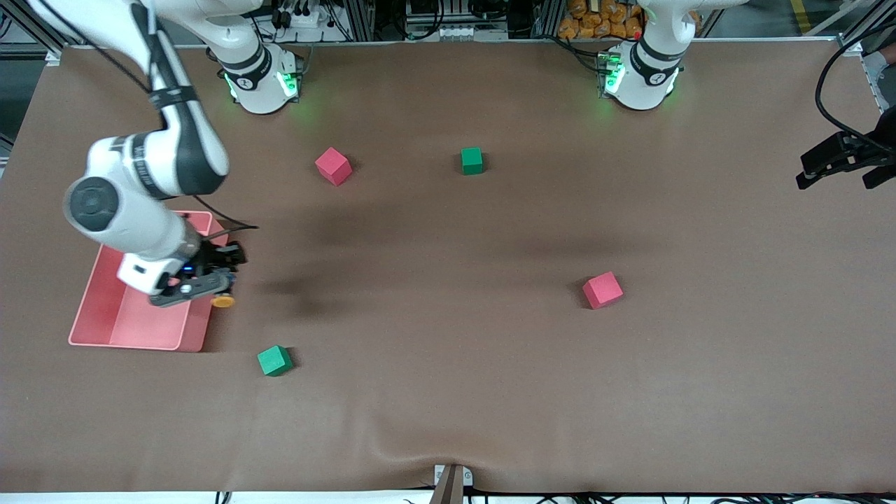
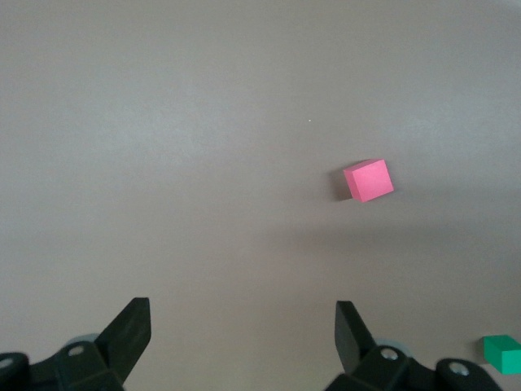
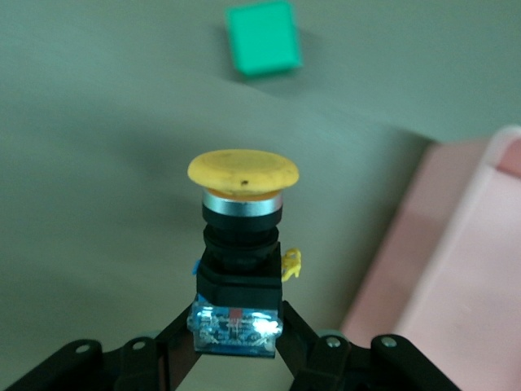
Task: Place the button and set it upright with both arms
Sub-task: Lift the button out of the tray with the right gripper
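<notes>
The button [image 3: 242,244] has a round yellow cap, a black body and a clear blue base. My right gripper [image 3: 236,330] is shut on its base and holds it in the air. In the front view the right gripper [image 1: 203,283] is over the edge of the pink tray [image 1: 119,325], and the yellow cap [image 1: 223,302] sticks out over the table beside the tray. My left gripper [image 2: 242,326] is open and empty, high over the left arm's end of the table [image 1: 836,168].
A green cube [image 1: 274,360] lies near the tray, nearer to the front camera; it also shows in the right wrist view [image 3: 262,37]. A red cube [image 1: 333,166] and a green cube [image 1: 472,160] lie near the bases. Another red cube [image 1: 603,290] lies mid-table.
</notes>
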